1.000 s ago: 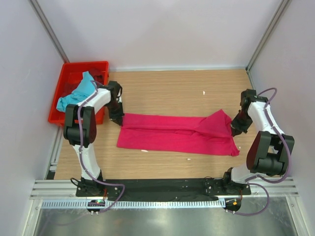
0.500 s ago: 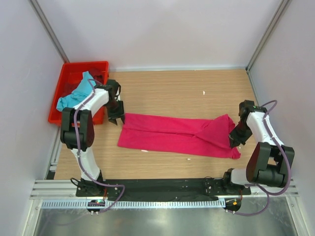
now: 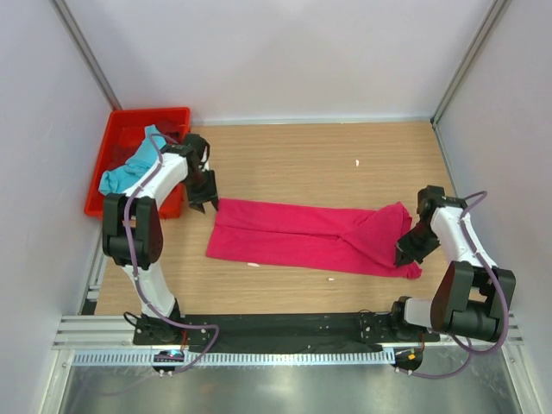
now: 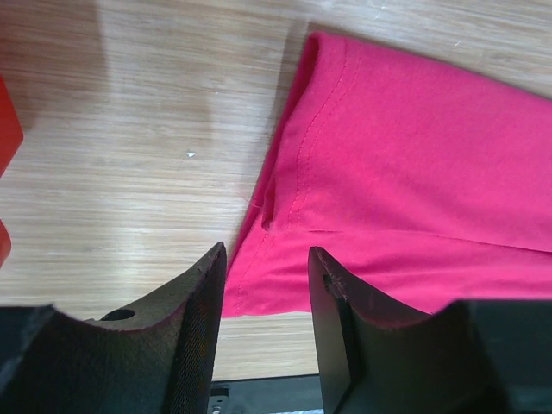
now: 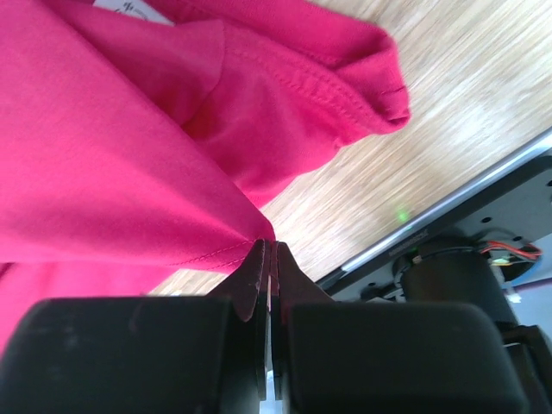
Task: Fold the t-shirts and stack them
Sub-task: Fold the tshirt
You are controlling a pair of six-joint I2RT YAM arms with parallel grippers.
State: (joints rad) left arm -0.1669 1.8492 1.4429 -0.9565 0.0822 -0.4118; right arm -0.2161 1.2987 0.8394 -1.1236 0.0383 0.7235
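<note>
The magenta-pink t-shirt (image 3: pixel 302 235) lies folded lengthwise in a long band across the wooden table. My left gripper (image 3: pixel 205 203) hovers open just off its far left corner; the left wrist view shows the hemmed corner of the pink t-shirt (image 4: pixel 405 164) beyond the empty fingers (image 4: pixel 203 302). My right gripper (image 3: pixel 404 255) is shut on the pink t-shirt's hem at the right end, and the pinched cloth of the pink t-shirt (image 5: pixel 129 155) rises in a fold from the jaws. The turquoise-blue t-shirt (image 3: pixel 131 164) lies crumpled in the red crate.
A red plastic crate (image 3: pixel 112 142) stands at the table's far left edge, close beside my left arm. Grey walls close in both sides and the back. A black base rail (image 3: pixel 285 326) runs along the near edge.
My left gripper has let go of the pink t-shirt's left corner, opened and drawn back a little. My right gripper has carried the shirt's right end toward the near edge.
</note>
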